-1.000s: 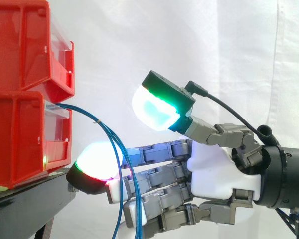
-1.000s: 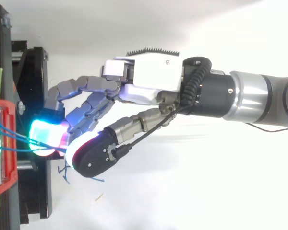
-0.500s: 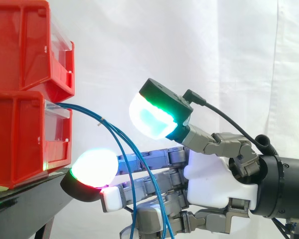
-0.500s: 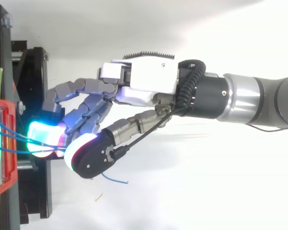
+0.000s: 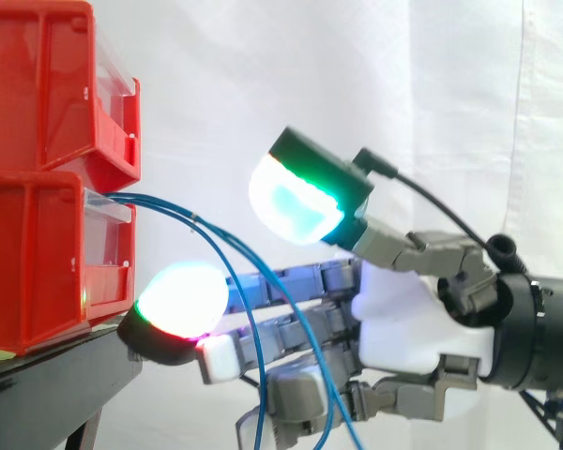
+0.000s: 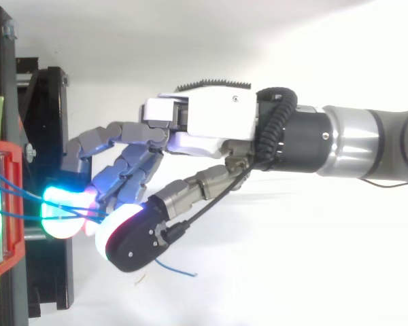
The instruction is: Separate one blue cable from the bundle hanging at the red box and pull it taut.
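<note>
Several thin blue cables (image 5: pixel 216 239) leave the front of the lower red bin (image 5: pixel 38 262) and arc down to the right across my hand (image 5: pixel 413 319). In the top view the cables (image 6: pixel 13 193) run from the bin (image 6: pixel 0 224) to the glowing fingertips (image 6: pixel 61 214). My fingers reach nearly straight toward the bin, one pad (image 5: pixel 183 298) close to its front. The thumb pad (image 5: pixel 296 202) stands well above them, apart from the cables. The strands slip in among the fingers low down, and no pinch shows. One loose cable end (image 6: pixel 180 270) pokes out beside the thumb.
A second red bin (image 5: pixel 47 84) is stacked on the lower one. Both sit on a black stand (image 5: pixel 56 375) at the left, whose edge (image 6: pixel 47 102) lies just under my fingertips. A white curtain hangs behind.
The cables have been swung out to the right, arcing further from the bin, and the loose end has come out beside the thumb. The lowest finger has curled in a little.
</note>
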